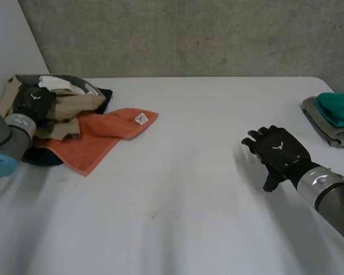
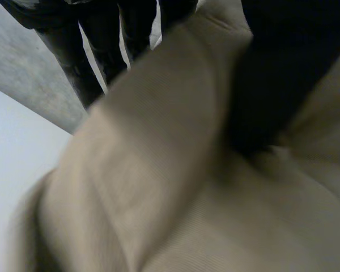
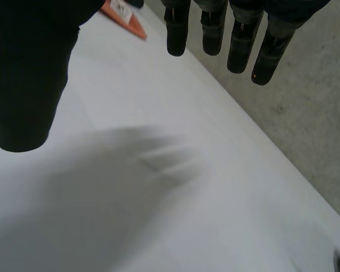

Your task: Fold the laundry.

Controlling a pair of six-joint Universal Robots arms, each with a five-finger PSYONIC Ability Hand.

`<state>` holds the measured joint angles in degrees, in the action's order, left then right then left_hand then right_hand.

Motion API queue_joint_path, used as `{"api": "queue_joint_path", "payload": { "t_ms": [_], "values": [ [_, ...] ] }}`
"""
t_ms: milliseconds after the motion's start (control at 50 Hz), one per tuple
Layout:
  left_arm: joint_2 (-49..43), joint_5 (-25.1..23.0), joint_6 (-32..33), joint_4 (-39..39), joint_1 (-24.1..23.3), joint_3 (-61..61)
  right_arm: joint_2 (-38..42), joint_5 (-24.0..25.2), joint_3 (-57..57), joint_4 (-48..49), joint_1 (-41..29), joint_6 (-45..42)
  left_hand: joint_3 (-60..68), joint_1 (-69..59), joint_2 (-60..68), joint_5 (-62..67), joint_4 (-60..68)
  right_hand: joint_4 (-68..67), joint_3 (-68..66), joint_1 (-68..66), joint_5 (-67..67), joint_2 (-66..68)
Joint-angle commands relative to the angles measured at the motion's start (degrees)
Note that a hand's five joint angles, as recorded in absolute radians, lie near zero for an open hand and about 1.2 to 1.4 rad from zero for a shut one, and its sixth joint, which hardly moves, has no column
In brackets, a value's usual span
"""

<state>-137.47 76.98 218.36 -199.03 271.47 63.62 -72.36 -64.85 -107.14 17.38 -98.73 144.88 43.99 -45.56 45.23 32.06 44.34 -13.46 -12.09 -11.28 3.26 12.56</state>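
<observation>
My left hand (image 1: 34, 102) sits on the pile (image 1: 74, 91), thumb and fingers (image 2: 73, 56) closed on a fold of its beige cloth (image 2: 170, 187). My right hand (image 1: 278, 150) hangs released over the bare desk (image 1: 189, 189), fingers straight, well apart from the pile. An orange towel (image 1: 97, 137) spreads out from under the pile. A green-and-grey stack (image 1: 332, 117) lies across the desk from the pile.
</observation>
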Motion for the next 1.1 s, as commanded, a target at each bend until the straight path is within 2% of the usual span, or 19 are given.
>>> {"api": "queue_joint_path", "payload": {
  "t_ms": [20, 100, 180, 260, 280, 300, 360, 380, 460, 500, 520, 540, 660, 720, 800, 900, 980, 1040, 1100],
  "values": [
    [2.1, 0.5, -3.7, -8.0, -1.6, 1.2, 0.3, -0.7, -0.1, 0.5, 0.4, -0.1, 36.0, -34.4, 34.8, 37.9, 35.7, 3.5, 2.1, 1.3, -3.3, -2.6],
    [10.1, 0.3, -11.6, -10.0, -5.0, 4.1, 0.3, -1.0, 0.1, 0.6, 0.8, 0.0, 36.0, -34.4, 34.8, 37.9, 35.7, 3.5, 2.1, 1.3, -3.3, -2.6],
    [18.2, -0.7, -19.3, -10.9, -10.6, 8.4, -0.1, -2.0, 0.5, 0.8, 2.2, 0.7, 36.0, -34.4, 34.8, 37.9, 35.7, 3.5, 2.1, 1.3, -3.3, -2.6],
    [24.9, -6.2, -25.1, -10.9, -18.0, 12.7, -1.4, -5.1, 1.3, 0.8, 3.3, 3.1, 36.0, -34.4, 34.8, 37.9, 35.7, 3.5, 2.1, 1.3, -3.3, -2.6],
    [26.4, -11.5, -27.0, -10.9, -22.3, 15.6, -2.2, -6.2, 1.6, 0.8, 3.9, 4.3, 36.0, -34.4, 34.8, 37.9, 35.7, 3.5, 2.1, 1.3, -3.3, -2.6],
    [26.5, -14.5, -27.5, -10.9, -24.5, 17.1, -2.8, -6.8, 1.7, 0.8, 4.2, 5.0, 36.0, -34.4, 34.8, 37.9, 35.7, 3.5, 2.1, 1.3, -3.3, -2.6],
    [26.0, -19.4, -27.7, -10.2, -28.3, 19.1, -3.9, -8.0, 2.1, 0.8, 5.4, 7.8, 36.0, -34.4, 34.8, 37.9, 35.7, 3.5, 2.1, 1.3, -3.3, -2.6],
    [25.1, -22.2, -27.6, -9.9, -31.3, 20.4, -4.0, -8.1, 2.2, 0.8, 5.6, 8.2, 36.0, -34.4, 34.8, 37.9, 35.7, 3.5, 2.1, 1.3, -3.3, -2.6],
    [20.2, -24.9, -27.5, -8.6, -37.9, 21.5, -4.3, -8.4, 2.6, 0.8, 6.4, 9.1, 33.0, -31.5, 31.8, 35.0, 32.7, 3.5, 2.1, 1.3, -3.3, -2.6],
    [19.2, -24.8, -27.3, -7.8, -39.3, 21.5, -4.4, -8.5, 2.8, 0.6, 6.6, 9.1, 3.6, -2.0, 2.3, 5.5, 3.2, 3.5, 2.1, 1.3, -3.3, -2.6],
    [19.1, -24.3, -26.9, -6.6, -40.2, 21.5, -4.5, -8.5, 3.0, 0.4, 7.0, 9.1, -30.6, 32.1, -31.8, -28.6, -30.9, 3.5, 2.1, 1.3, -3.3, -2.6],
    [19.4, -24.0, -26.7, -6.2, -40.4, 21.5, -4.5, -8.5, 3.3, 0.3, 7.1, 9.1, -34.0, 35.6, -35.2, -32.1, -34.3, 3.5, 2.1, 1.3, -3.3, -2.6],
    [24.7, -18.2, -26.4, -3.7, -40.1, 21.7, -4.8, -8.1, 4.7, -0.8, 7.2, 9.0, -34.0, 35.6, -35.2, -32.1, -34.3, 3.5, 2.1, 1.3, -3.3, -2.6],
    [28.9, -12.9, -26.7, -2.5, -39.3, 22.4, -5.7, -7.8, 5.4, -1.9, 7.1, 8.7, -34.0, 35.6, -35.2, -32.1, -34.3, 3.5, 2.1, 1.3, -3.3, -2.6],
    [32.8, -5.8, -26.6, -0.5, -36.9, 25.2, -8.2, -7.0, 6.3, -6.7, 6.6, 8.0, -33.8, 35.3, -35.0, -31.8, -34.1, 3.5, 2.1, 1.3, -3.3, -2.6],
    [35.9, 2.7, -26.1, 2.0, -34.2, 30.3, -11.1, -4.7, 8.5, -20.7, 6.0, 6.7, -32.4, 34.0, -33.7, -30.5, -32.8, 3.5, 2.1, 1.3, -3.3, -2.6],
    [34.8, 5.3, -25.8, 3.0, -32.4, 32.1, -13.0, -3.1, 9.7, -31.2, 4.7, 6.7, -32.4, 34.0, -33.7, -30.5, -32.8, 3.5, 2.1, 1.3, -3.3, -2.6],
    [30.4, 5.2, -25.6, 3.6, -31.0, 31.5, -12.8, -2.1, 10.0, -36.5, 2.7, 7.6, -32.1, 33.7, -33.3, -30.2, -32.4, 3.5, 2.1, 1.3, -3.3, -2.6],
    [26.3, 4.9, -24.3, 3.6, -29.8, 30.0, -12.4, -2.5, 10.9, -37.5, -0.7, 9.0, -31.6, 33.2, -32.8, -29.7, -31.9, 3.5, 2.1, 1.3, -3.3, -2.6]
  ]
}}
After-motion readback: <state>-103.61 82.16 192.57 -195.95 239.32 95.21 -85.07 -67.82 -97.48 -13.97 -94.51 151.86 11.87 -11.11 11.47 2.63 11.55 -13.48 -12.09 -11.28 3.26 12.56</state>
